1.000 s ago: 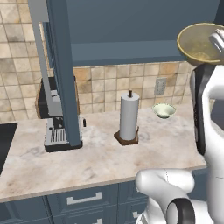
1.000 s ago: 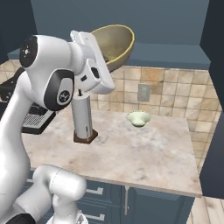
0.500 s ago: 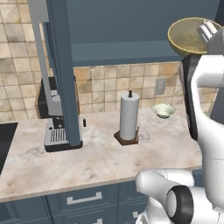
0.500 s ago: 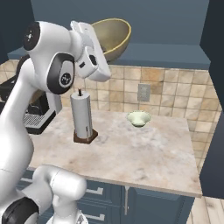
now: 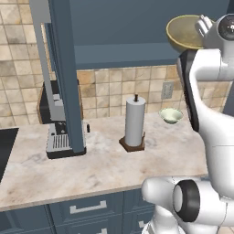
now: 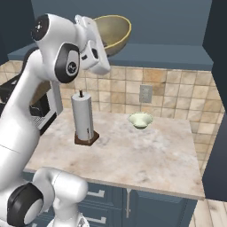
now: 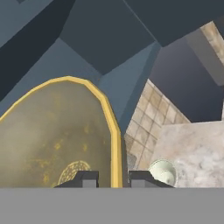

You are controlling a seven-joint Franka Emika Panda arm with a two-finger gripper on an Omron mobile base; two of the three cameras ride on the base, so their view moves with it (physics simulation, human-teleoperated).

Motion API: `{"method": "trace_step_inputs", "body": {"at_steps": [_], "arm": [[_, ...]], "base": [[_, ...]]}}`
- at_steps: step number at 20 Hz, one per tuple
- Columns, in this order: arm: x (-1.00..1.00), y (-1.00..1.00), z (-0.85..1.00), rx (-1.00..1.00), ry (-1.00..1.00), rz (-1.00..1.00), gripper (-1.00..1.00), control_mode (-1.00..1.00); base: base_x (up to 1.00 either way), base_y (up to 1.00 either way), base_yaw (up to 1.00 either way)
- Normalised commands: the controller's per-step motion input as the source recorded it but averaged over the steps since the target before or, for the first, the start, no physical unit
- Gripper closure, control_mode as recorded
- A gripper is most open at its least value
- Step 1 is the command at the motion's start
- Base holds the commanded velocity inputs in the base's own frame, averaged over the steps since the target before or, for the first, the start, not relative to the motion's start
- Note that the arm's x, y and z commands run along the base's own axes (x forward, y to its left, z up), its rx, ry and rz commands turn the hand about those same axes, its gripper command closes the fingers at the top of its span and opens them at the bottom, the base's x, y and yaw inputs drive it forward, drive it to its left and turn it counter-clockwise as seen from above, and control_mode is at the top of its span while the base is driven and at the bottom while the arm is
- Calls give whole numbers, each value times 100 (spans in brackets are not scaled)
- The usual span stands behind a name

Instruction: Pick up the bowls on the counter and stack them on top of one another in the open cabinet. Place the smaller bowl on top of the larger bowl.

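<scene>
Pincer clenched on rim of larger bowl, one fingertip each side of rim. You hold bowl high, level with cabinet shelf. Smaller bowl sits on countertop near tiled wall, well apart from paper towel roll.

A white paper towel roll stands upright on a dark brown wooden base with a thin black spindle. Well to its left sits a black and silver coffee machine. Behind the roll, a beige tiled backsplash carries a pale wall socket.
</scene>
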Motion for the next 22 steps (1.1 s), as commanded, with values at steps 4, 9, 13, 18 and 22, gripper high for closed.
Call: {"method": "trace_step_inputs", "body": {"at_steps": [4,9,13,18,22], "arm": [[50,9,4,16,5,5,100,-100],[49,12,1,10,6,2,100,-100],[45,20,0,-3,1,-2,100,-100],[41,16,0,-5,1,-4,100,-100],[49,13,-4,0,5,-2,100,-100]], "base": [[0,0,0],[0,0,0],[0,0,0],[0,0,0],[0,0,0]]}}
